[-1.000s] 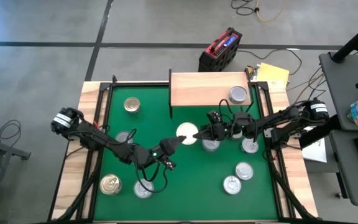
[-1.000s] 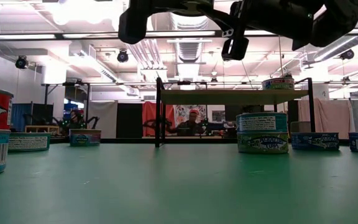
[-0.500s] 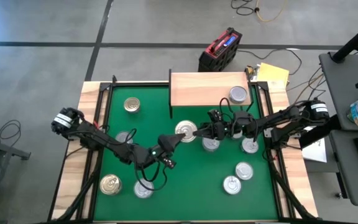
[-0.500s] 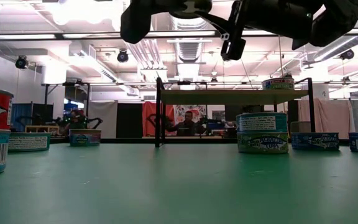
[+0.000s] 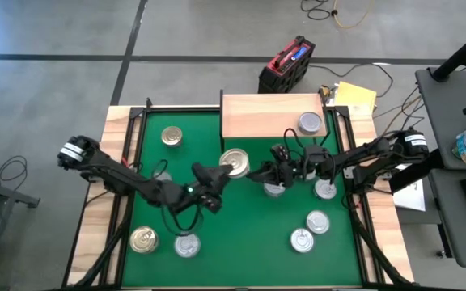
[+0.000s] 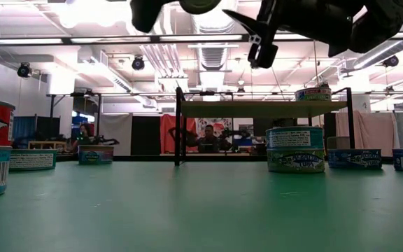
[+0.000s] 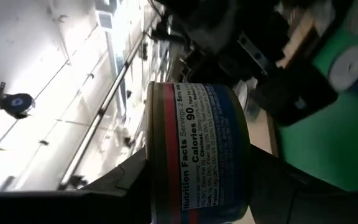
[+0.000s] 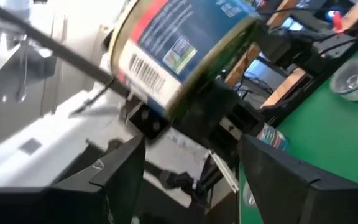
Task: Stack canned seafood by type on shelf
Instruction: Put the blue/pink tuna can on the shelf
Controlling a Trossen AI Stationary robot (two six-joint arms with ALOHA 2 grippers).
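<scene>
My left gripper (image 5: 223,170) is shut on a blue-and-red-labelled can (image 5: 233,162), held high over the green mat (image 5: 241,259) just in front of the shelf (image 5: 269,115). The same can (image 7: 197,155) fills the left wrist view. Just right of it, my right gripper (image 5: 254,171) is open. Its fingers (image 8: 126,165) stand apart, and the can (image 8: 179,43) lies beyond them. One silver-topped can (image 5: 310,123) stands on the shelf's right end. Several cans stand on the mat, among them two gold-topped ones (image 5: 171,136) (image 5: 144,239). My left gripper pinches the can between its two fingers, one against each flat end (image 7: 157,186). The fingers come about level from the table's left. The can is lifted clear of the mat and sits tilted in the hold, its label side (image 7: 210,143) toward the wrist camera.
More cans stand on the mat near the grippers (image 5: 274,187) (image 5: 325,189), at the near right (image 5: 318,221) (image 5: 302,240) and on the left (image 5: 162,176) (image 5: 186,245). A wooden border (image 5: 116,162) frames the mat. A red toolbox (image 5: 285,65) lies on the floor beyond.
My left gripper has gone toward the table's far left and up with the can, rolling as it went. The can, which stood between both grippers, has come away from my right gripper and turned in the hold. My right gripper has kept its place.
</scene>
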